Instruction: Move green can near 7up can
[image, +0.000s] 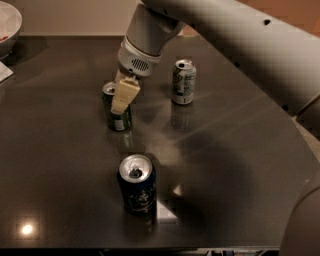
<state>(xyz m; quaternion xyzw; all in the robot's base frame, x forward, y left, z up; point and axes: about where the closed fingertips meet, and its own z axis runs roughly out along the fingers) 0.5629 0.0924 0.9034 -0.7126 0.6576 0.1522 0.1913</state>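
Observation:
The green can (115, 117) is dark green with a silver top and a pale label panel, and stands upright on the dark table (230, 165), left of centre. My gripper (120, 102) comes down from the arm above and sits right at this can, covering its upper right side. The 7up can (183, 82) is pale with green markings and stands upright to the right of the green can, about a can's height away.
A dark blue can (137, 184) with an open top stands nearer the front edge. A white bowl (7, 22) sits at the far left corner, with a white paper edge (4, 72) below it. The arm's large pale body fills the upper right.

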